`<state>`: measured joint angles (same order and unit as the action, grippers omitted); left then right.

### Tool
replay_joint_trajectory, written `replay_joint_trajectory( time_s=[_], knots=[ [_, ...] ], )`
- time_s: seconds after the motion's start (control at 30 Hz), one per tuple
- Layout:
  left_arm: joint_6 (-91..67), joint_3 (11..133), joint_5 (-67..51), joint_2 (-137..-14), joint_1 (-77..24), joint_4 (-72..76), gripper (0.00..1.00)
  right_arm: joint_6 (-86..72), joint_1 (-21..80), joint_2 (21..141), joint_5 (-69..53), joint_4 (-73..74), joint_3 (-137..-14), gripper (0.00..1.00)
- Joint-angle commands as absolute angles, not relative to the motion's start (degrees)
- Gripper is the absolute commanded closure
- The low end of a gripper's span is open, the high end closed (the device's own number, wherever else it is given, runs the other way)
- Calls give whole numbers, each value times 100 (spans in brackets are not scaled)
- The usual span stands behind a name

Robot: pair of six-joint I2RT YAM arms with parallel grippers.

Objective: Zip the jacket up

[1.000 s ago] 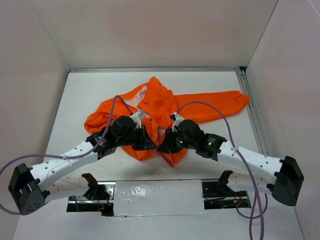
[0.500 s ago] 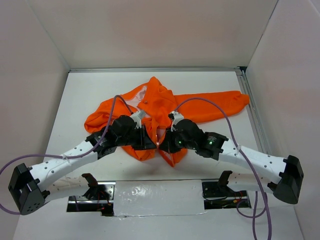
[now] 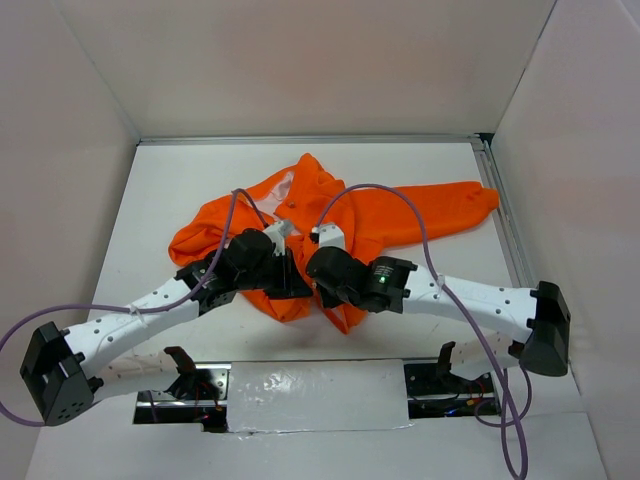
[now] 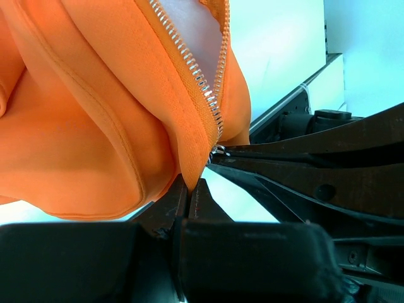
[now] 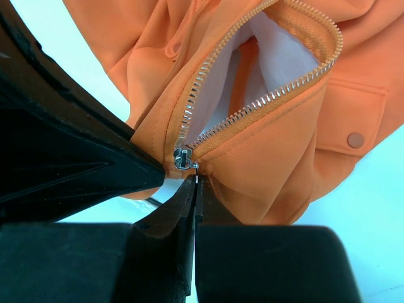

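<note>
With the jacket [image 3: 330,215] crumpled on the tabletop [image 3: 170,180], your left claw [image 4: 187,189] clamps the hem [image 4: 187,165] below the open zipper [image 4: 203,88] and your right claw [image 5: 194,184] pinches the pull tab [image 5: 196,168] at its foot, so next draw that tab steadily up.

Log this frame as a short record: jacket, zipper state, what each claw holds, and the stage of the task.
jacket: orange, crumpled on the table, one sleeve stretched out to the right
zipper: open, teeth apart above the slider, pale lining showing between
slider: at the bottom end
left claw: shut on the jacket hem beside the zipper's bottom end
right claw: shut on the zipper pull
stage: both grips set, zipping not yet done
</note>
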<state>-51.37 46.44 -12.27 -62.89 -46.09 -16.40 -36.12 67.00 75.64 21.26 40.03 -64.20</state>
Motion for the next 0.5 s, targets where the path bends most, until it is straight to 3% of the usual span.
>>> replay_joint_trajectory(
  time_s=[0.0,0.27,0.47],
  knots=[
    [-4922,4729,-1283,-6310,-4614,-1934,100,-3647,6680,7471,2506,4149,-6741,100],
    [-4755,4465,-1687,-6144,-4623,-1855,100,-4446,6548,7541,4199,4974,-7128,100],
    [-4720,4386,-1837,-5994,-4772,-1942,100,-4623,6363,7919,4667,5370,-7681,100]
  ],
)
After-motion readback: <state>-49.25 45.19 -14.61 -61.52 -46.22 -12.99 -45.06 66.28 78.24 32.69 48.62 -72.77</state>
